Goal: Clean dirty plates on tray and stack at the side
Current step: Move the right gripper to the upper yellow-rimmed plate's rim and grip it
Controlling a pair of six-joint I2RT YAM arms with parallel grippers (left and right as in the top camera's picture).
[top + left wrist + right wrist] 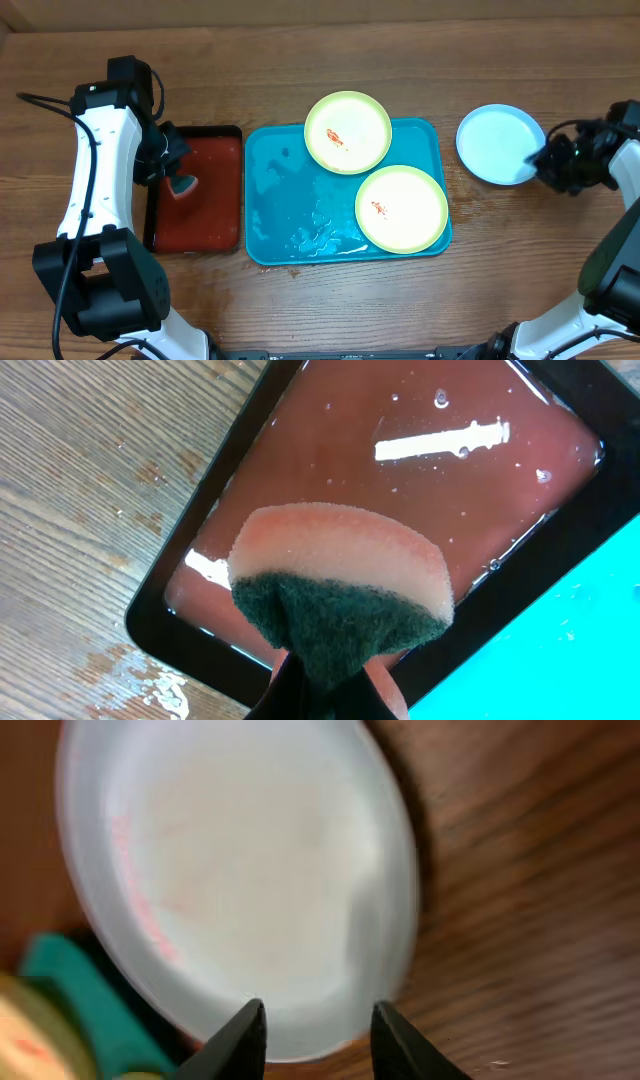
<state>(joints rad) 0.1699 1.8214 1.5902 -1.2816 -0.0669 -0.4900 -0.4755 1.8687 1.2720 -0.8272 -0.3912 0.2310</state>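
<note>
Two round pale yellow-green plastic plates [348,131] [401,207] with red smears are seen on the big bright blue plastic tray [285,200]. A light blue round plate [495,140] is laid on the wooden desk [400,50], beside the tray. The right gripper [310,1035] is held at its rim with jaws spread. A pink and green sponge [340,585] is pinched by the left gripper [172,165] over the dark red tray [205,210].

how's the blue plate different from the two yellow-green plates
The blue plate lies on the bare table, right of the tray; the yellow-green plates rest on that tray. The blue plate's centre looks clean; both yellow-green plates carry red smears. All three are round and shallow.
</note>
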